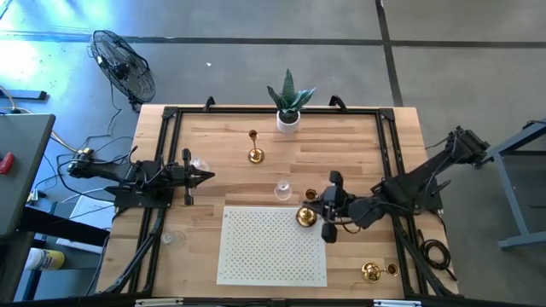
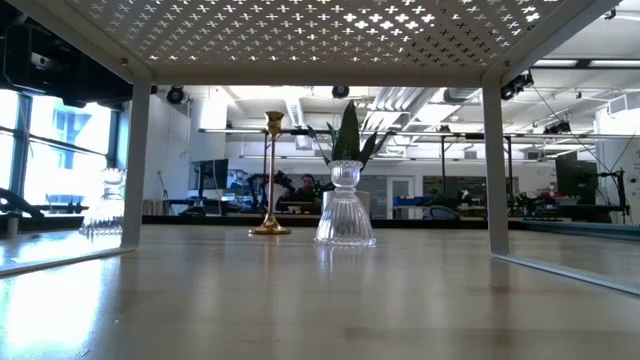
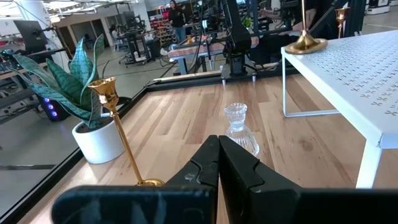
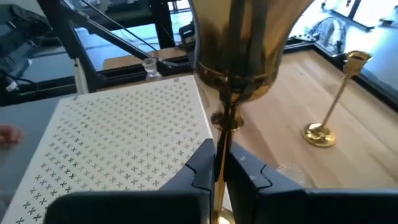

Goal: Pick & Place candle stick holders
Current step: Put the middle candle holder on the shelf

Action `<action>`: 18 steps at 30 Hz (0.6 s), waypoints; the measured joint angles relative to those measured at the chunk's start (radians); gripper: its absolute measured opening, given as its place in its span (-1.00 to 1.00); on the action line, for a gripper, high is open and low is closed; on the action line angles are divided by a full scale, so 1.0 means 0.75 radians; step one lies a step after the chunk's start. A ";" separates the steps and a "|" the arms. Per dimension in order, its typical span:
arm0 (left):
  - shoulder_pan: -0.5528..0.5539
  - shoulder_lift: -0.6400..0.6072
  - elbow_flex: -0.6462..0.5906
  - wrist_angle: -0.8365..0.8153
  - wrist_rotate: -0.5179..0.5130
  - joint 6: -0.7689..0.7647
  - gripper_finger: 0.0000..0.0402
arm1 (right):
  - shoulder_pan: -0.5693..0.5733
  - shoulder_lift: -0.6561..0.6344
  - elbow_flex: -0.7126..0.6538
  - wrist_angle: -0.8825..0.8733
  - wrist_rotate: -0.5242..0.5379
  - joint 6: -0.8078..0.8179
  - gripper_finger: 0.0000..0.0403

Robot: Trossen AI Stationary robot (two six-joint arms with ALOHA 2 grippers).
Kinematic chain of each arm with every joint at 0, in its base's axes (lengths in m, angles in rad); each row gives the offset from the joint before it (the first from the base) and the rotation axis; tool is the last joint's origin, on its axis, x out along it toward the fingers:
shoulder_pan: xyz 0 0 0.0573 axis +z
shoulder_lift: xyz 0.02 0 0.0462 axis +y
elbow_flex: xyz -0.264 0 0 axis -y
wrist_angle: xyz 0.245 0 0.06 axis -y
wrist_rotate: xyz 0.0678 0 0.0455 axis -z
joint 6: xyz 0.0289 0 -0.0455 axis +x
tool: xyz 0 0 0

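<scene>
Low view: glass holder [image 2: 345, 205] before potted plant [image 2: 347, 133].

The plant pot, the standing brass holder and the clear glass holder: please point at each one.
plant pot [image 1: 288, 122], high view, white rim.
brass holder [image 2: 271, 228], low view, round base.
glass holder [image 2: 345, 222], low view, flared lower body.

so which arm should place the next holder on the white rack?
Right. Its claw is shut on a brass holder at the perforated rack edge; the left claw sits shut and empty beside the table's left rail.
</scene>
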 joint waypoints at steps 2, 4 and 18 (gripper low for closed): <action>0.000 0.000 0.000 0.000 0.000 0.000 -1.00 | 0.001 -0.001 -0.029 0.047 -0.014 0.014 -0.87; 0.000 0.000 0.000 0.000 0.000 0.000 -1.00 | 0.002 -0.003 -0.049 0.069 -0.016 0.032 -0.85; 0.000 0.000 0.000 0.000 0.000 0.000 -1.00 | 0.001 -0.001 -0.062 0.048 -0.125 0.014 -0.82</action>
